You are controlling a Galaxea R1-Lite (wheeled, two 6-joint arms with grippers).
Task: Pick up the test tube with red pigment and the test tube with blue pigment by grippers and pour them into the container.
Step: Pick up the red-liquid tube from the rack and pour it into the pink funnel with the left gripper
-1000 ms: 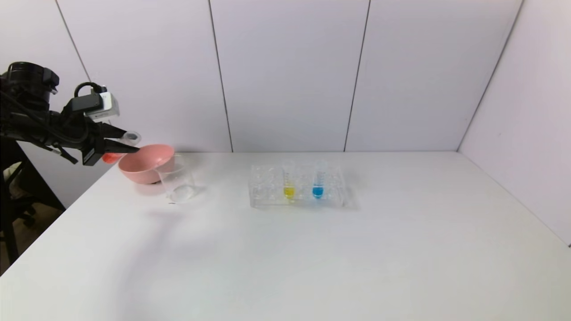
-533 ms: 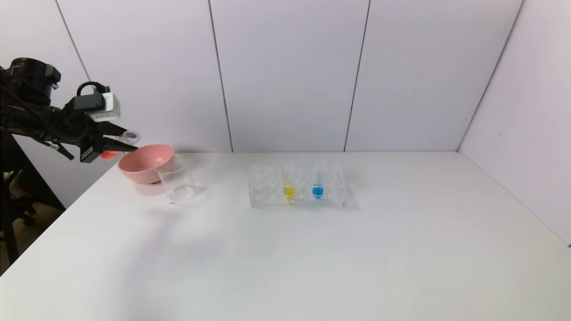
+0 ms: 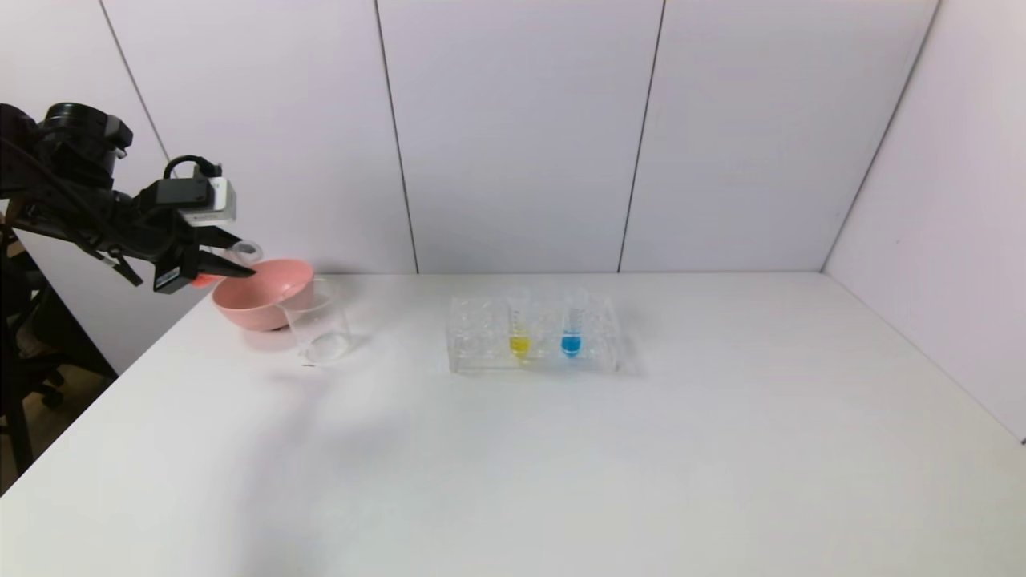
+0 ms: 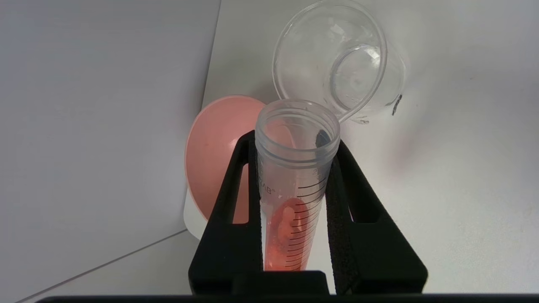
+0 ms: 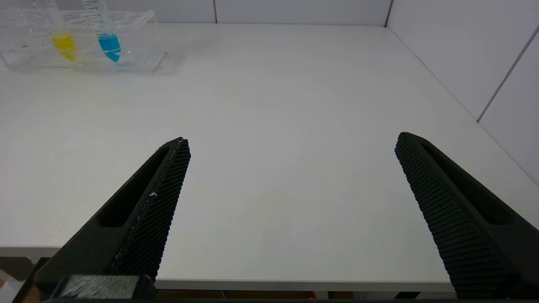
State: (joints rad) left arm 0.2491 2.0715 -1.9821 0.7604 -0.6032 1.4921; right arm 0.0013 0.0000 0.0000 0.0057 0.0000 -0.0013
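A smooth white table (image 3: 561, 449) fills the frame below pale panelled walls (image 3: 513, 136). At upper left, the left gripper (image 3: 232, 264) clamps the tilted test tube with red pigment (image 4: 294, 185) beside a glossy pink bowl (image 3: 260, 295) and the clear container (image 3: 319, 324). The test tube with blue pigment (image 3: 571, 324) stands in the transparent rack (image 3: 481, 336), centre. The right gripper (image 5: 290, 210) gapes wide, holding nothing.

White desk (image 3: 561, 465): far left, pink bowl (image 3: 260, 295) with clear container (image 3: 319, 324) just beside it; far centre, clear tube rack (image 3: 533, 336).
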